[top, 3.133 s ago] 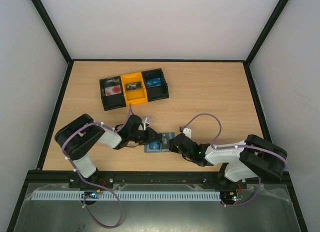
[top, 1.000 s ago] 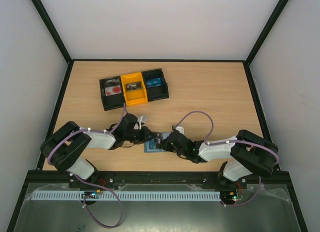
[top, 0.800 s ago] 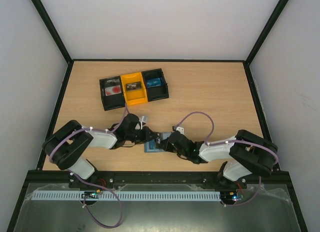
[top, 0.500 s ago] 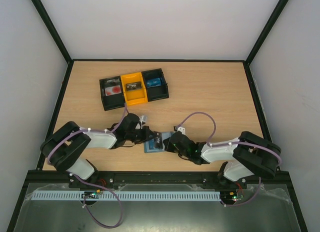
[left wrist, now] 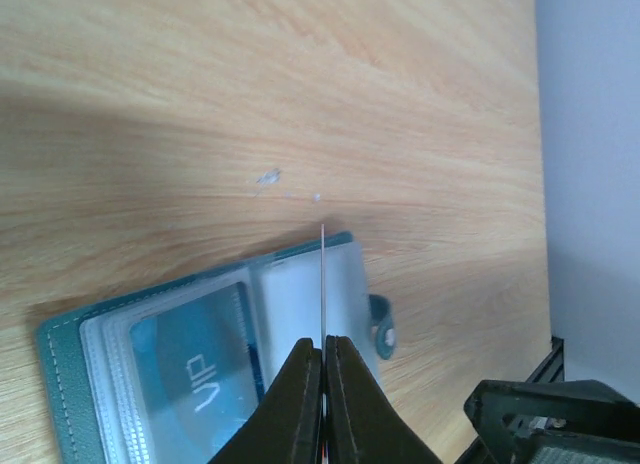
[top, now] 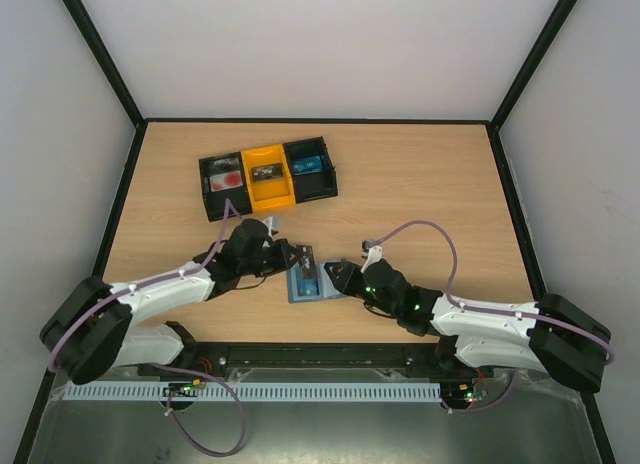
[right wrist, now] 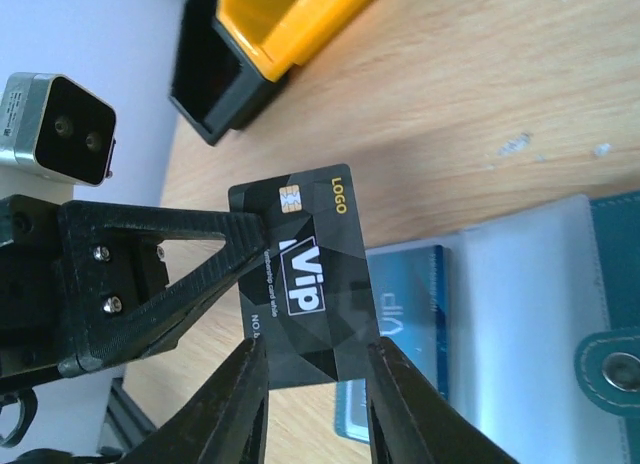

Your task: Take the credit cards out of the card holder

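Observation:
The grey-blue card holder (top: 306, 286) lies open on the table; it also shows in the left wrist view (left wrist: 300, 304) and the right wrist view (right wrist: 610, 274). A bright blue card (left wrist: 195, 369) sits in its left sleeve and also shows in the right wrist view (right wrist: 410, 294). My left gripper (top: 289, 256) (left wrist: 323, 349) is shut on a black VIP card (right wrist: 305, 284), seen edge-on in the left wrist view (left wrist: 323, 274), and holds it above the holder. My right gripper (top: 336, 274) (right wrist: 315, 349) is open, its fingers flanking the card's lower end; I cannot tell if they touch it.
A black-and-yellow three-compartment tray (top: 207, 192) with small items stands at the back left; its yellow bin (right wrist: 280, 24) shows in the right wrist view. The holder's snap tab (right wrist: 615, 369) points right. Black frame rails border the table.
My left gripper has risen from the holder with the black card in it. My right gripper has risen too. Both arms have stretched out wider.

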Robot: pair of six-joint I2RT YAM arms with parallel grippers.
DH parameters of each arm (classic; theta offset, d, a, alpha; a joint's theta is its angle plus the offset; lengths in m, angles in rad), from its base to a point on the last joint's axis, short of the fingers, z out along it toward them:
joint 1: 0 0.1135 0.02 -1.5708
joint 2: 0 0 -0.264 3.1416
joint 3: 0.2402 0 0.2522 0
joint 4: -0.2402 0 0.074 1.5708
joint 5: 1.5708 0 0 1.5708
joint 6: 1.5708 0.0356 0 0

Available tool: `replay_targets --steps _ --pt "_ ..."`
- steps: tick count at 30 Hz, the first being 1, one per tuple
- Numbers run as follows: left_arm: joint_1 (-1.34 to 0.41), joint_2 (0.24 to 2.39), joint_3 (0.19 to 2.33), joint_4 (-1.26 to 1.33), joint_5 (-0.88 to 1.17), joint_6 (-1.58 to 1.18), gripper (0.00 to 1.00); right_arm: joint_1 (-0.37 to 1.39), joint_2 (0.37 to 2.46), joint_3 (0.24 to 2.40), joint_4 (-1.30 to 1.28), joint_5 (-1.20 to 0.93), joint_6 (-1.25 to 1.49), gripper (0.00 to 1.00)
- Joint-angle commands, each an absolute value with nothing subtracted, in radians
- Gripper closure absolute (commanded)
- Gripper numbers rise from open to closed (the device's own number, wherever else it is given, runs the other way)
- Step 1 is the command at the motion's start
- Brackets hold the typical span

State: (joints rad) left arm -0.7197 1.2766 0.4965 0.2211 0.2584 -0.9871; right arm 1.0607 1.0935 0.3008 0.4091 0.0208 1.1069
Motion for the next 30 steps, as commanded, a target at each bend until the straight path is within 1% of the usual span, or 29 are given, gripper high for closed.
replay_targets --steps 1,5,7,10,14,18,20,23,26,28,30 --pt "-0.719 1.172 0.533 0.146 0.215 -0.979 0.97 1.061 1.031 0.273 0.493 0.018 1.145 0.69" --pt "-0.718 1.086 0.529 0.184 0.247 -1.004 0.97 1.061 1.004 0.265 0.571 -0.016 1.191 0.58" --pt "-0.718 1.051 0.524 0.22 0.273 -1.023 0.97 1.06 0.992 0.249 0.618 -0.032 1.233 0.49" --pt "-0.718 1.0 0.506 0.285 0.308 -1.052 0.97 1.061 0.978 0.224 0.683 -0.046 1.284 0.42" --pt "-0.718 0.954 0.469 0.375 0.346 -1.079 0.97 1.061 0.976 0.238 0.713 -0.078 1.308 0.38" --pt "-0.719 0.945 0.443 0.463 0.388 -1.104 0.97 1.061 0.978 0.235 0.757 -0.101 1.33 0.37" --pt "-0.719 0.946 0.426 0.499 0.399 -1.121 0.97 1.061 0.977 0.228 0.784 -0.104 1.322 0.41" --pt "-0.719 0.946 0.398 0.546 0.412 -1.151 0.97 1.061 0.974 0.217 0.804 -0.098 1.311 0.53" --pt "-0.719 0.945 0.38 0.58 0.426 -1.165 0.97 1.061 0.967 0.208 0.832 -0.102 1.308 0.6" --pt "-0.719 0.944 0.37 0.6 0.433 -1.17 0.97 1.061 0.961 0.213 0.825 -0.106 1.3 0.67" --pt "-0.719 0.941 0.363 0.605 0.436 -1.17 0.97 1.061 0.953 0.211 0.821 -0.106 1.294 0.77"
